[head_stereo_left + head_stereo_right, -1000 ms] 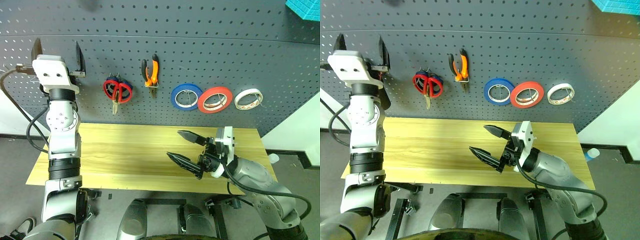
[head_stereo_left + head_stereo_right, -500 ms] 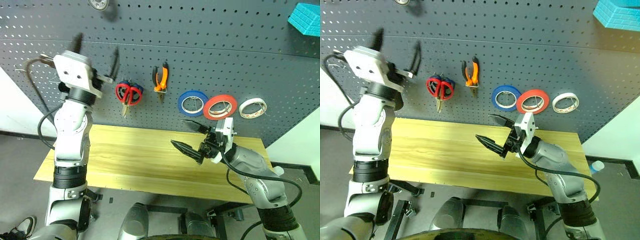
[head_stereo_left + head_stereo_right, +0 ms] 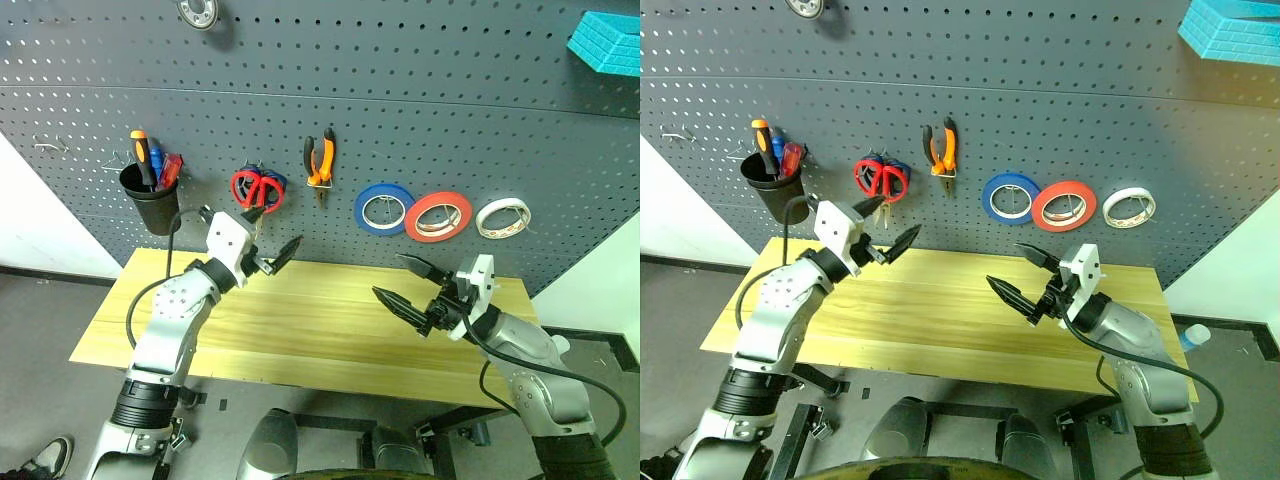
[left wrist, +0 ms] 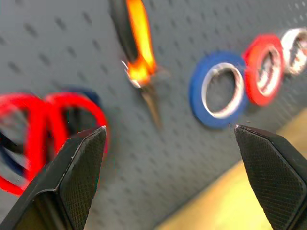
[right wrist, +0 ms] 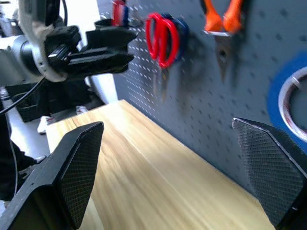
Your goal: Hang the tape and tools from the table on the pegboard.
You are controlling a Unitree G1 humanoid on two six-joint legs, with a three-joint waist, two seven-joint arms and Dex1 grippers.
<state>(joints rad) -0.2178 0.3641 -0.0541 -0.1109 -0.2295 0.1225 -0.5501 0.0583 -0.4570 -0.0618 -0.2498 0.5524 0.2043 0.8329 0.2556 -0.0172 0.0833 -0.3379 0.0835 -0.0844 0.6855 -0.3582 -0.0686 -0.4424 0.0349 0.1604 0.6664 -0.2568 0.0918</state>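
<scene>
The red tape [image 3: 437, 216] is hung on the pegboard [image 3: 420, 120], between a blue roll [image 3: 385, 208] and a white roll [image 3: 502, 217]. The red-handled scissors [image 3: 256, 189] and the pliers [image 3: 319, 164] are hung to their left, and a screwdriver [image 3: 141, 157] is stood in a black cup [image 3: 150, 203] on the board. The left tool [image 3: 268, 248] and the right tool [image 3: 402, 282] are held released, jaws wide and empty, over the bare bench [image 3: 300, 330].
</scene>
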